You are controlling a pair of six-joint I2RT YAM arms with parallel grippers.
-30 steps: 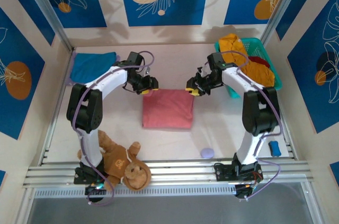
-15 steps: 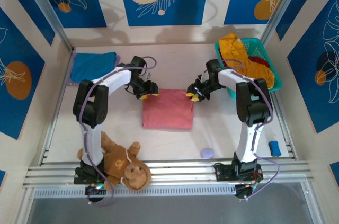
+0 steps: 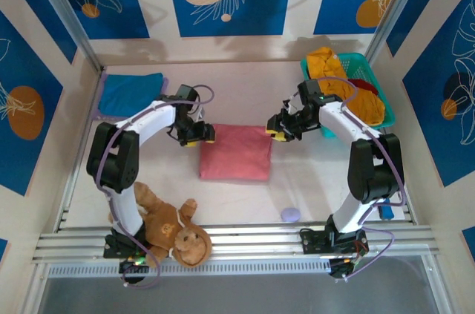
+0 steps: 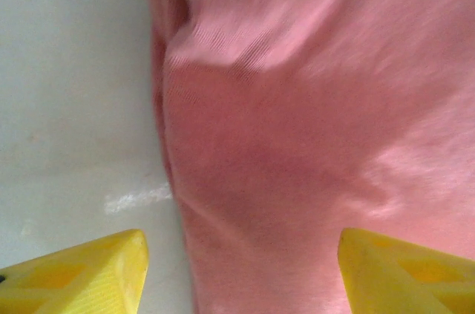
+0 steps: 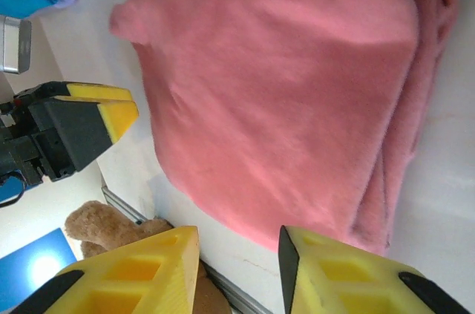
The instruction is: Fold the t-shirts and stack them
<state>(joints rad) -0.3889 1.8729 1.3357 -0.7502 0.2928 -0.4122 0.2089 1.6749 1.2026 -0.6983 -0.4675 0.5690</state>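
Lying far left, blue t-shirt: a folded blue cloth t-shirt [image 3: 130, 93] sits at the far left corner of the pale table [image 3: 237, 91], on top of a folded lilac cloth.
Monkey: a brown plush monkey [image 3: 172, 229] sprawls at the near edge, beside the left arm's base.
Left gripper: the left gripper [image 3: 199, 134] is at the far left corner of the pink shirt. Its yellow fingers [image 4: 89, 277] are spread wide, one above bare table and one above cloth, with nothing between them. I cannot tell whether they touch the cloth.
Pink t-shirt: a salmon-pink cloth t-shirt [image 3: 235, 152] lies folded into a rough rectangle mid-table, between the two grippers.
Right gripper: the right gripper [image 3: 280, 130] is at the shirt's far right corner. Its yellow fingers [image 5: 148, 269] are parted and grip nothing.
Basket: a teal plastic mesh basket [image 3: 365, 67] stands at the far right. It holds a crumpled mustard-yellow cloth t-shirt [image 3: 332, 69] and a dark red cloth t-shirt [image 3: 364, 85].
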